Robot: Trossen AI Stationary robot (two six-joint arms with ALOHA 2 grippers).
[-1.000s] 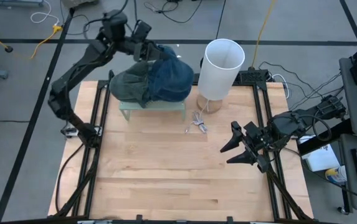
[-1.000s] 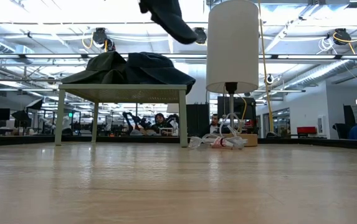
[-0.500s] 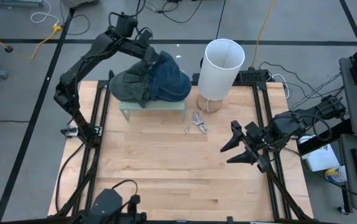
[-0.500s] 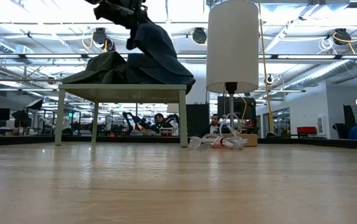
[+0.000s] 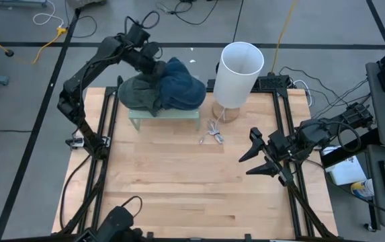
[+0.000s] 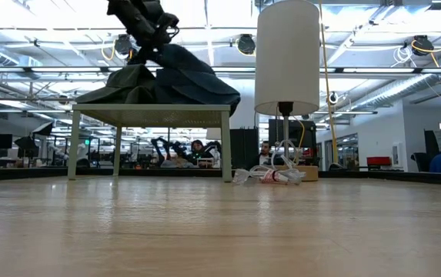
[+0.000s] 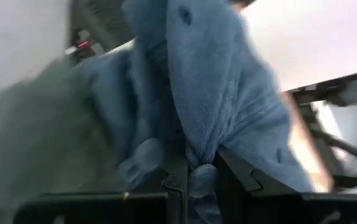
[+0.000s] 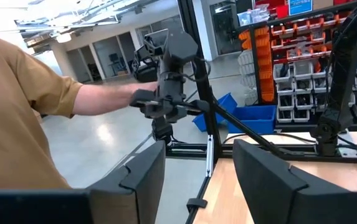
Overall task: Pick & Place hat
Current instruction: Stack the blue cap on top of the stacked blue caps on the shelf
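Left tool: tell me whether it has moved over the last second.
Yes. The left tool came down toward the small table, holding the blue hat, ending lower and farther from the lamp.

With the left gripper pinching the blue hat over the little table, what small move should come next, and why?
Probably open the fingers and let go. The left gripper is shut on a fold of the blue hat, which already lies draped on the small table beside the dark green hat. The right gripper waits open near the table's right edge.
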